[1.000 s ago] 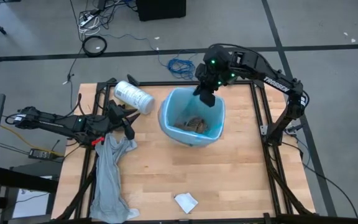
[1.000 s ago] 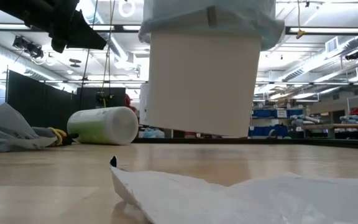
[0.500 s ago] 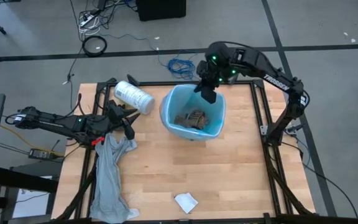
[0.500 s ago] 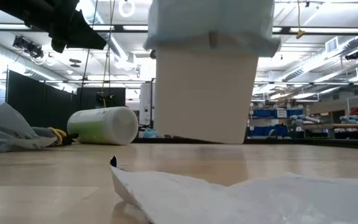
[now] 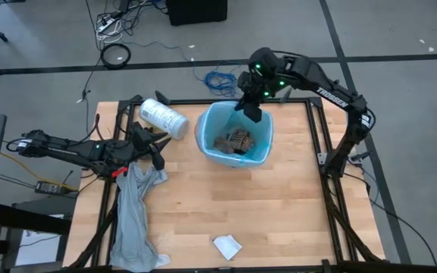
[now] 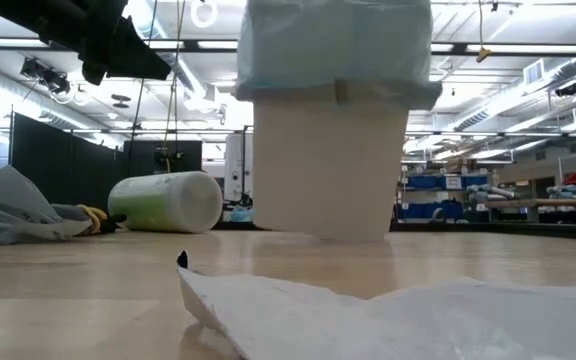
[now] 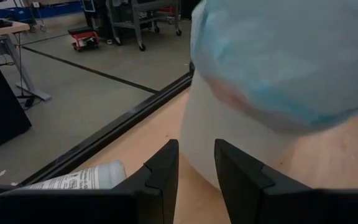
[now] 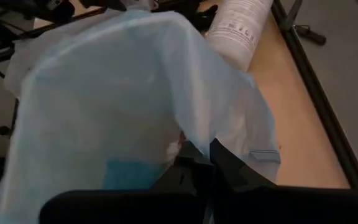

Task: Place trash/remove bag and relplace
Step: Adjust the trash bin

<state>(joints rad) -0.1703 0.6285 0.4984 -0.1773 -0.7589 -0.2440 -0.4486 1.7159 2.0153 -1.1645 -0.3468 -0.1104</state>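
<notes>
High view: overhead, facing straight down, far enough to take in the whole table (image 5: 279, 212) and both arms.
Low view: at tabletop height, facing level across the wood into the room; a white sheet (image 6: 368, 320) lies very near the lens.
Left wrist view: low, looking towards the bin (image 7: 241, 137), seemingly from close by.
Right wrist view: right above the bag (image 8: 123, 93).
Shared: the bin and the white roll (image 5: 162, 117) appear in all four.

light-blue bag (image 5: 205, 138) lining bin, brown trash (image 5: 234, 142) inside — white scrap (image 5: 227, 246) on table
</notes>
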